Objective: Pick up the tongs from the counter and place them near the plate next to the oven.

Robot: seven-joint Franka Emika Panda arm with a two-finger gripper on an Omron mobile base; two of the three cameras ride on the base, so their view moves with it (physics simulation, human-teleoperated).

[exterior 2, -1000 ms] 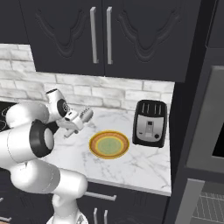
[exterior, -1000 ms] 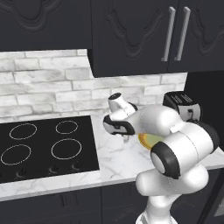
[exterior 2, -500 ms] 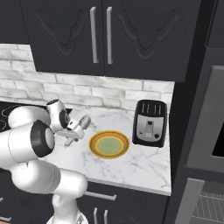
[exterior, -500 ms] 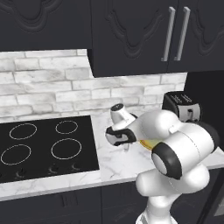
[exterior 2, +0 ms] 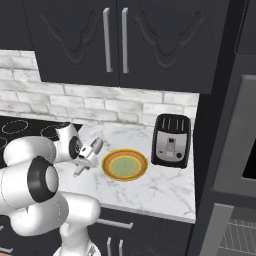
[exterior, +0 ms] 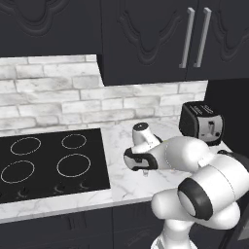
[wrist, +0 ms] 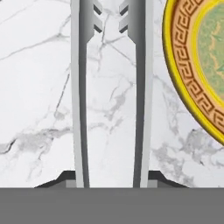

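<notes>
Oven (exterior: pixel 48 165) with 4 white burner rings at left, set into the marble counter (exterior: pixel 126 187). Gripper (exterior 2: pixel 86 161) low over the counter between oven and plate (exterior 2: pixel 125 165), jaws closed on the tongs (wrist: pixel 81 96); their 2 arms run parallel above the marble, just beside the plate's yellow rim. Toaster (exterior 2: pixel 171 140) at right, near the plate.

Your arm folds forward from the base, elbow high and forearm reaching out low, wrist bent so the hand points steeply downward. Your gripper (wrist: pixel 108 180) is clamped, its two dark fingertips (wrist: pixel 70 178) pressing inward from either side.
</notes>
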